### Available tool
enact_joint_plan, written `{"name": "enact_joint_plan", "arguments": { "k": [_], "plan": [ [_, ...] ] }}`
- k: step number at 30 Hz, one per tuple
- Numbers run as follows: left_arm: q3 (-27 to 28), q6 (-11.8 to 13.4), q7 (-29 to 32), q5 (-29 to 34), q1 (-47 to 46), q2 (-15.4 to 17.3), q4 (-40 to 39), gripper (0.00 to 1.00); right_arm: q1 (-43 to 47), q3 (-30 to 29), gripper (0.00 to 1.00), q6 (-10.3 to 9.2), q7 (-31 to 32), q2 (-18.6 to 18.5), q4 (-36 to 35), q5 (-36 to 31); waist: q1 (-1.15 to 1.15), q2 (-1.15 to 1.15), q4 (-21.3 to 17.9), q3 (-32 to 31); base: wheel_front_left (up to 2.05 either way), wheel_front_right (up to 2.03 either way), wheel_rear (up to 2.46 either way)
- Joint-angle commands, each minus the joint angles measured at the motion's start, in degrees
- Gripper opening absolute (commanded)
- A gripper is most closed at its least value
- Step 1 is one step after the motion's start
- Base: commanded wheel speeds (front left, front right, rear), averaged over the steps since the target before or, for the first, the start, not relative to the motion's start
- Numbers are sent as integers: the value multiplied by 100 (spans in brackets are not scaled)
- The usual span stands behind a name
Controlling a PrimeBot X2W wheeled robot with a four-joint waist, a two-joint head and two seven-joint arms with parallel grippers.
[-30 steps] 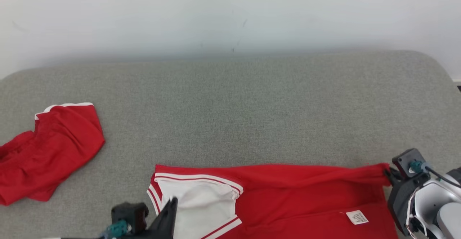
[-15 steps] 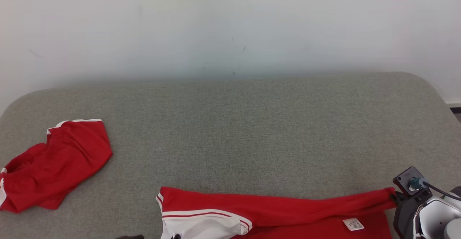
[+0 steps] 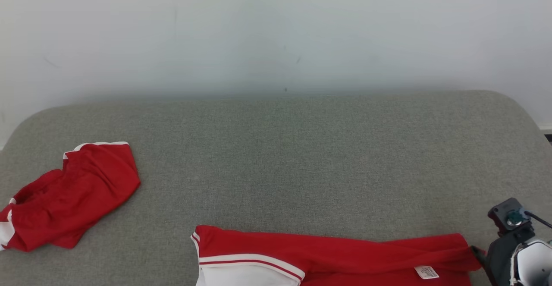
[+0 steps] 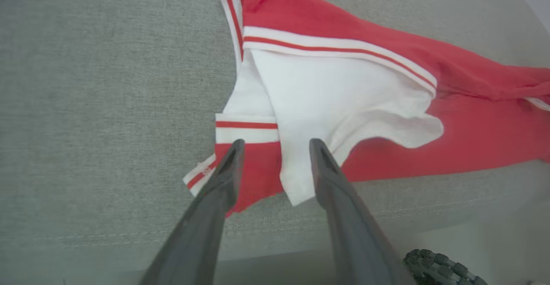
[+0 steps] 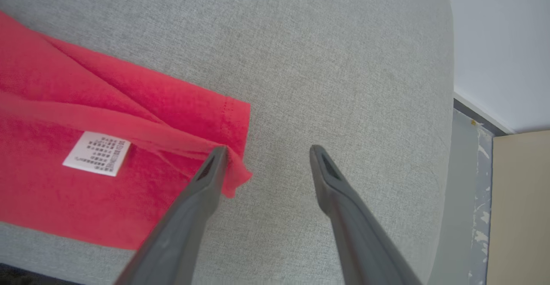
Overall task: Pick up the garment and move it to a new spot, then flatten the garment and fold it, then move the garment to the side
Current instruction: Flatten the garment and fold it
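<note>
The left gripper (image 4: 273, 143) has let go. Its two dark fingers (image 4: 221, 182) stand apart above the garment (image 4: 472, 117), one tip over the red striped hem and the other over the white panel (image 4: 335, 96), and the cloth lies slack under them rather than pinched. The right gripper (image 5: 266, 149) is likewise released, jaws wide. One of its tips just touches the garment's red corner (image 5: 238, 139), which lies loose on the grey cushion (image 5: 343, 61), while the other tip is over bare fabric. That is the change: a second ago, and half a second ago too, the right fingers were clamped on that corner and the top edge ran from it as a taut line, with the left gripper shut near the white panel. Now both have opened and the edge has sagged into soft creases. The garment lies stretched sideways along the near edge of the cushion, its white label (image 5: 96, 153) facing up, well apart from a second red garment (image 3: 73, 195) crumpled at the far left. I judge the carrying or pulling step finished and the cloth set down, so smoothing and folding come next. How flat the nearer half lies is hard to say, since the head view cuts it off.
</note>
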Motion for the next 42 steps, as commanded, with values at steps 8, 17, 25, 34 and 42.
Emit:
{"name": "enact_joint_plan", "arguments": {
  "k": [8, 17, 25, 34, 42],
  "plan": [
    [237, 56, -608, 422, -83, 374, 324, 100, 820, -1573, 100, -13, 74, 632, -536, -95, 0, 0, 64, -156, 0, 0, 0],
    [389, -579, -2956, 920, -705, 0, 816, 100, 1508, -2688, 100, -13, 484, 2143, -1226, -620, 0, 0, 2, -198, 0, 0, 0],
    [1013, -986, -3105, 1446, -849, -561, 526, 100, 1266, -3397, 100, -14, 301, 2941, -949, -1215, 0, 0, 44, -126, 0, 0, 0],
    [1523, -1522, -3107, 1897, -675, -937, 499, 100, 949, -4062, 100, -14, 248, 3439, -299, -1816, 0, 0, 257, 24, 0, 0, 0],
    [1831, -1800, -3108, 2155, -571, -1144, 589, 100, 860, -4175, 100, -14, 279, 3569, 343, -1760, 0, 0, 349, 104, 0, 0, 0]
  ]
}}
